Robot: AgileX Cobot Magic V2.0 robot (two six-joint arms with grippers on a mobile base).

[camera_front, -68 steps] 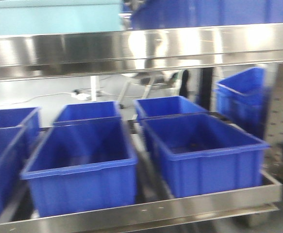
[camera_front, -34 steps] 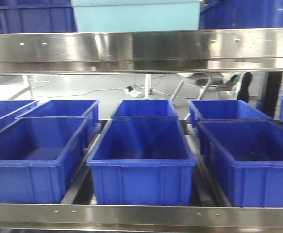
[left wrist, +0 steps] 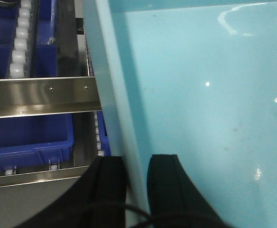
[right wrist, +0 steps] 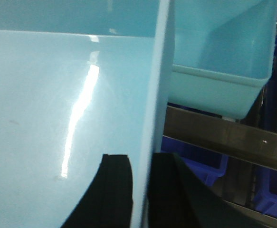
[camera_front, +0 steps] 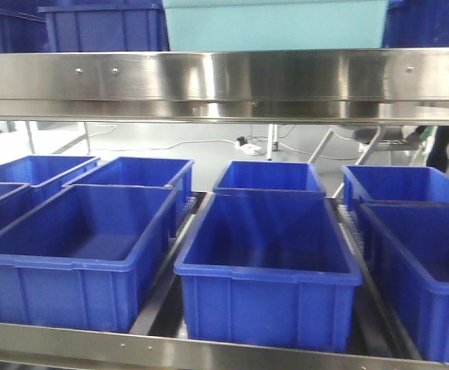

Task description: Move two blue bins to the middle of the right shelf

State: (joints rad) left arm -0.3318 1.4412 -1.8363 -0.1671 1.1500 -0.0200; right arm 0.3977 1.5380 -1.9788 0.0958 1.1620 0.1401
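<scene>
I hold a light blue bin between both grippers. A second light blue bin shows as a pale band at the top of the front view (camera_front: 274, 23), above the steel shelf rail (camera_front: 224, 77). In the left wrist view my left gripper (left wrist: 134, 164) is shut on the bin's left wall, with the bin's inside (left wrist: 200, 95) to the right. In the right wrist view my right gripper (right wrist: 142, 161) is shut on the bin's right wall, with its inside (right wrist: 57, 95) to the left. The second light blue bin (right wrist: 224, 57) sits beyond, above a steel rail.
Several dark blue bins stand in two rows on the roller shelf below, among them one at front centre (camera_front: 266, 270) and one at front left (camera_front: 78, 254). A steel front rail (camera_front: 209, 351) runs along the bottom. More dark blue bins (camera_front: 105, 27) sit on the upper level.
The front view has shifted along the shelf: the dark blue bins and the light blue bin on the upper shelf have slid to the right in the frame. Both grippers still hold their bin.
</scene>
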